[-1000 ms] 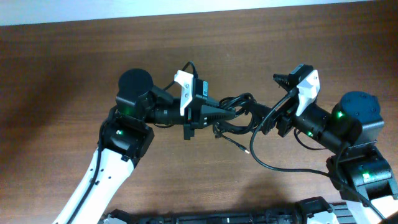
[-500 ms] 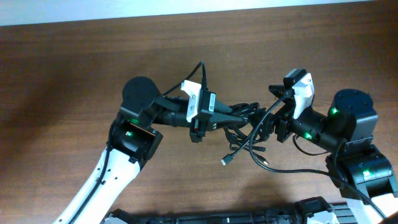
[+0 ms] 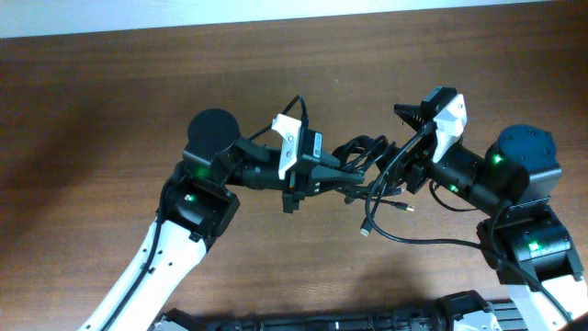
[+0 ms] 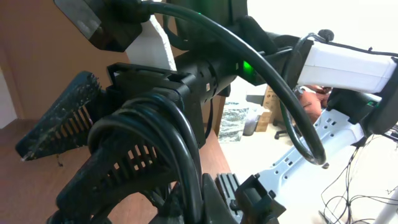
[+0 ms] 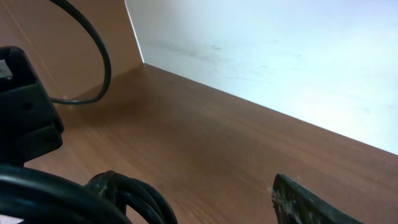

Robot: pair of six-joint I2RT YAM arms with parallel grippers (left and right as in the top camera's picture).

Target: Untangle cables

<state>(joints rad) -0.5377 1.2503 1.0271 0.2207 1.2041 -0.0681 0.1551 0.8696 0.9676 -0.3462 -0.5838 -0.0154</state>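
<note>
The cables (image 3: pixel 367 152) are a knotted black bundle held above the wooden table (image 3: pixel 110 92) between my two grippers. Two loose ends hang down, one with a small plug (image 3: pixel 366 230). My left gripper (image 3: pixel 354 175) is shut on the bundle; in the left wrist view its jaws (image 4: pixel 208 208) pinch a cord (image 4: pixel 177 143). My right gripper (image 3: pixel 401 175) is open. In the right wrist view (image 5: pixel 211 205) the cords (image 5: pixel 134 196) loop round its left finger, and its right finger (image 5: pixel 311 202) stands well apart.
A thick black wire (image 4: pixel 292 112) curves from the right arm's white wrist housing (image 4: pixel 348 59). The left arm's wrist (image 3: pixel 213 133) and the right arm's wrist (image 3: pixel 525 152) flank the bundle. A white wall (image 5: pixel 280 50) borders the table's far edge.
My left gripper has moved right with the bundle. The right gripper has stayed almost in place. The dangling plugs have shifted right.
</note>
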